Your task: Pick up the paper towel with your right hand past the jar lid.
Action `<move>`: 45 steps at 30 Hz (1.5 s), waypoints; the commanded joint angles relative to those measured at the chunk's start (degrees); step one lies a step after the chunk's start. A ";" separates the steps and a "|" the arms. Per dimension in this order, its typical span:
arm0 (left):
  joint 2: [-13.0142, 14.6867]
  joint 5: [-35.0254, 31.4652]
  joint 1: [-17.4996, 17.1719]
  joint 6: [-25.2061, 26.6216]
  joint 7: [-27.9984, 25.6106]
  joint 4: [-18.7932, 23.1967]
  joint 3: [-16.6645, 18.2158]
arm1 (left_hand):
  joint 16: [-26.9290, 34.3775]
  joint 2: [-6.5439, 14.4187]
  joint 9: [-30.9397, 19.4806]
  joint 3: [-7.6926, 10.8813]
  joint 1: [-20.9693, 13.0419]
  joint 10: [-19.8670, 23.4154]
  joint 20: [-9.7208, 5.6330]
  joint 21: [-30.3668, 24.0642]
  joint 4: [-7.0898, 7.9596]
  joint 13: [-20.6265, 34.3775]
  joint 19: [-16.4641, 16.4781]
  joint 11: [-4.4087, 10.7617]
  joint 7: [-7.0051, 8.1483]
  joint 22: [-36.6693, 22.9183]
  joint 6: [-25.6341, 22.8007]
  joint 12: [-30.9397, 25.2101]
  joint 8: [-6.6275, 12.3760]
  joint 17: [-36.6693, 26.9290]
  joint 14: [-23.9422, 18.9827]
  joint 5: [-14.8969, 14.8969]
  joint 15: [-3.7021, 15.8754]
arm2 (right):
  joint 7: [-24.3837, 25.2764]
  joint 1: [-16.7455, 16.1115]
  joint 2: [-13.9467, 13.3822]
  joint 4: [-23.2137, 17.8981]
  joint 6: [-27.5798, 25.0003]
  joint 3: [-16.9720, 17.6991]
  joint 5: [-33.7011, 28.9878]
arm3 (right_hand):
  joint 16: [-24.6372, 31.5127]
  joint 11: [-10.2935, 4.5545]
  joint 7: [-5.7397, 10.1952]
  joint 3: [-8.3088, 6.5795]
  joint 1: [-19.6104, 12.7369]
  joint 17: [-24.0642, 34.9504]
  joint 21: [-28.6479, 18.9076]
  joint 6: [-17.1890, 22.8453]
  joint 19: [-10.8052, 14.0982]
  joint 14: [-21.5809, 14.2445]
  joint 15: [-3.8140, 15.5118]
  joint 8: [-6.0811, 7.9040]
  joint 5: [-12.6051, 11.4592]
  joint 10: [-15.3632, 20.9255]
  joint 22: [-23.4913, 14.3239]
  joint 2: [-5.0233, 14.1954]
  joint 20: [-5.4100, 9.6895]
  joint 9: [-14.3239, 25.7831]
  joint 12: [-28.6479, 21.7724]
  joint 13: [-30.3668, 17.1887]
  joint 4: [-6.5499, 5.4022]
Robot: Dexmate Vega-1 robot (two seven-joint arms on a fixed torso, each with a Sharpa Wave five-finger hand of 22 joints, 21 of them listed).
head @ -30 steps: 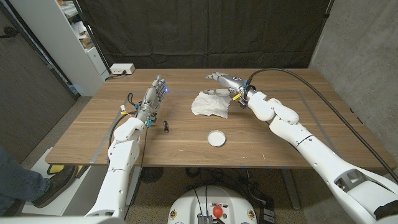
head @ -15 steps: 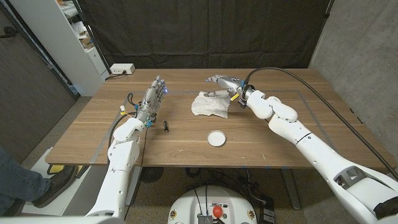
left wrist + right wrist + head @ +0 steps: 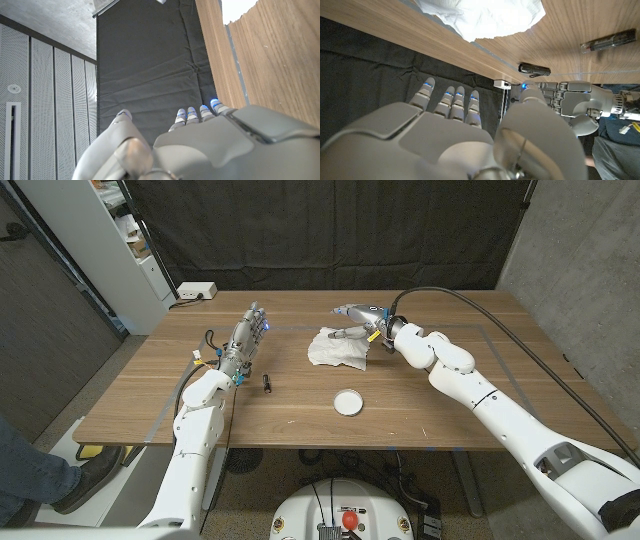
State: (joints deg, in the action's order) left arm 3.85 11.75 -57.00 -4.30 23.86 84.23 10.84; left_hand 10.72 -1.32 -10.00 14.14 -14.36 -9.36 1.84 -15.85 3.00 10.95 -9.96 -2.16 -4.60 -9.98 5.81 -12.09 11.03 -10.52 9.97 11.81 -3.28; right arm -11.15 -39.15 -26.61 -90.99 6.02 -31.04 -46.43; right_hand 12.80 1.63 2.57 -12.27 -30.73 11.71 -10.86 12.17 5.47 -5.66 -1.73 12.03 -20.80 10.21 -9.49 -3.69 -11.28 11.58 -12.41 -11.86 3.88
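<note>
The crumpled white paper towel [image 3: 336,348] lies on the wooden table [image 3: 430,410], past the white round jar lid [image 3: 348,401]. My right hand [image 3: 353,320] hovers over the towel's far edge with its fingers apart and pointing roughly level to the left, holding nothing. The fingers do not touch the towel. In the right wrist view the towel [image 3: 480,17] shows beyond my right hand [image 3: 450,130]. My left hand [image 3: 247,337] stands on the table's left side, fingers stretched out and empty, and appears again as the left hand [image 3: 575,100] in the right wrist view.
A small black stick-shaped item [image 3: 267,383] lies just inside my left hand. A white box [image 3: 196,291] with a cable sits at the back left corner. A person's leg and shoe [image 3: 45,475] show on the floor at the left. A dark curtain hangs behind the table.
My right hand has sunk a little toward the towel's far edge. The left hand, lid and towel have not moved.
</note>
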 commanded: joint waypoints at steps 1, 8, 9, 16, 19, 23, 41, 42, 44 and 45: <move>0.25 -0.19 0.14 0.46 0.03 0.02 0.00 | 0.03 0.36 -0.22 0.11 -0.09 -0.30 0.05 0.31 -0.41 0.08 -7.87 -0.14 -0.02 -0.35 -0.31 0.04 0.08 -0.14 3.19 -0.32 0.00 | -1.97 0.94 0.34 1.20 -1.68 -0.98 -0.28 | 0.25 -0.14 0.34 0.10 -0.82 0.02 -0.41 -0.01 0.54 -0.44 -0.37 -0.07 -0.31 -0.34 -0.10 -0.15 -0.44 0.17 0.35 -0.14 0.44; 0.49 -0.26 0.17 0.91 0.11 0.14 0.12 | 0.04 0.41 -0.22 0.08 -0.08 -0.47 0.03 0.50 -0.47 0.08 -7.98 -0.52 0.06 -0.36 -0.40 0.11 0.06 -0.13 3.27 -0.35 -0.15 | -3.57 1.24 0.43 1.13 -3.59 -1.74 -1.04 | 0.07 0.39 0.57 0.03 -1.59 -0.04 -0.64 -0.84 1.81 -0.30 -1.01 -0.38 -0.77 -1.02 -0.18 -0.31 -0.48 0.16 0.63 -0.13 0.95; 0.55 -0.24 0.22 0.92 0.24 0.02 0.12 | 0.04 0.42 -0.22 0.08 -0.08 -0.48 -0.03 0.56 -0.47 0.08 -8.05 -0.54 0.04 -0.36 -0.38 0.12 0.05 -0.13 3.28 -0.35 -0.19 | -3.94 1.38 0.45 1.10 -4.04 -2.13 -1.62 | 0.04 0.45 0.53 0.02 -1.73 -0.05 -0.66 -1.16 1.98 -0.28 -1.10 -0.49 -0.85 -1.33 -0.19 -0.35 -0.52 0.16 0.75 -0.13 1.04; 0.55 -0.11 0.37 0.68 0.65 -0.58 0.18 | 0.04 0.47 -0.22 0.04 -0.06 -0.57 0.11 0.75 -0.52 0.08 -8.13 -0.54 -0.03 -0.37 -0.55 0.15 0.06 -0.13 3.38 -0.37 -0.08 | -6.63 2.32 0.93 0.73 -6.66 -3.67 -3.53 | -0.16 0.47 0.83 -0.09 -2.61 -0.07 -0.62 -2.56 2.64 -0.03 -2.12 -0.89 -1.30 -2.47 -0.21 -0.46 -0.72 0.16 1.10 -0.12 1.57; 0.54 -0.10 0.40 0.59 0.73 -0.71 0.22 | 0.09 0.49 -0.22 0.02 -0.05 -0.58 0.17 0.79 -0.53 0.08 -8.12 -0.56 -0.02 -0.37 -0.56 0.15 0.05 -0.13 3.30 -0.38 -0.06 | -7.50 2.60 1.08 0.66 -7.47 -4.06 -3.91 | -0.20 0.56 0.88 -0.13 -2.85 -0.08 -0.59 -2.88 2.75 0.04 -2.29 -0.97 -1.40 -2.92 -0.21 -0.47 -0.75 0.16 1.24 -0.12 1.70; 0.50 0.01 0.34 0.31 0.80 -0.81 0.41 | 0.11 0.51 -0.22 0.00 -0.03 -0.55 0.45 0.88 -0.56 0.07 -8.11 -0.43 -0.01 -0.37 -0.63 0.14 0.05 -0.13 3.30 -0.39 -0.01 | -8.70 3.23 1.39 0.88 -8.89 -4.82 -4.94 | -0.22 0.74 1.03 -0.19 -3.37 -0.08 -0.53 -3.56 2.97 -0.01 -2.79 -1.10 -1.64 -3.80 -0.22 -0.52 -0.81 0.16 1.46 -0.11 2.00; 0.43 0.07 0.41 0.19 0.59 -0.89 0.72 | 0.26 0.58 -0.23 -0.11 0.04 -0.53 1.02 0.99 -0.66 0.07 -7.54 -0.35 0.02 -0.40 -0.80 0.13 0.01 -0.14 3.00 -0.43 -0.18 | -12.07 5.81 2.07 3.22 -11.44 -6.97 -6.44 | -0.27 1.15 1.45 -0.15 -4.43 -0.08 -0.42 -5.75 3.71 -0.15 -4.22 -1.37 -2.27 -5.37 -0.27 -0.82 -0.89 0.11 1.57 -0.08 2.59; 0.46 0.07 0.44 0.25 0.64 -0.91 0.69 | 0.25 0.59 -0.23 -0.12 0.05 -0.53 1.06 1.00 -0.66 0.07 -7.52 -0.27 0.02 -0.40 -0.80 0.13 0.01 -0.14 3.05 -0.43 -0.17 | -12.33 5.90 2.09 3.30 -11.64 -7.04 -6.48 | -0.28 1.34 1.48 -0.14 -4.47 -0.08 -0.41 -5.73 3.72 -0.12 -4.23 -1.33 -2.29 -5.40 -0.27 -0.83 -0.91 0.10 1.56 -0.08 2.61; 0.41 0.03 0.49 0.28 0.58 -0.99 0.66 | 0.25 0.59 -0.23 -0.13 0.05 -0.55 1.05 1.03 -0.67 0.07 -7.51 -0.27 0.04 -0.40 -0.78 0.13 -0.01 -0.14 3.05 -0.43 -0.21 | -13.25 6.23 2.10 3.46 -12.05 -7.27 -6.60 | -0.31 1.30 1.49 -0.13 -4.52 -0.08 -0.38 -5.66 3.72 -0.06 -4.39 -1.26 -2.33 -5.43 -0.27 -0.85 -0.93 0.10 1.54 -0.07 2.64; 0.42 0.01 0.51 0.34 0.60 -1.04 0.64 | 0.25 0.59 -0.23 -0.14 0.06 -0.48 1.02 1.03 -0.68 0.07 -7.47 -0.38 0.01 -0.41 -0.80 0.10 -0.01 -0.14 3.04 -0.44 -0.20 | -13.36 6.29 2.10 3.54 -12.18 -7.35 -6.67 | -0.36 1.28 1.49 -0.12 -4.56 -0.08 -0.36 -5.66 3.71 0.05 -4.45 -1.24 -2.36 -5.65 -0.27 -0.87 -0.94 0.10 1.60 -0.07 2.66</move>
State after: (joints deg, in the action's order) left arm 4.29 11.79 -56.71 -4.00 24.55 83.45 11.45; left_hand 10.72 -1.33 -10.00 13.81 -14.36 -9.66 2.59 -14.82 2.67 10.95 -9.85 -2.47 -4.40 -10.27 5.21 -12.09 11.03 -10.52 9.97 11.41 -3.28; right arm -21.96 -34.16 -24.73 -88.46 -4.28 -37.25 -52.12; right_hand 12.41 2.85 3.78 -12.19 -34.66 11.46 -11.30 6.63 8.87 -5.73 -5.54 10.70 -22.76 5.07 -9.47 -4.44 -11.77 11.58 -10.97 -11.85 6.17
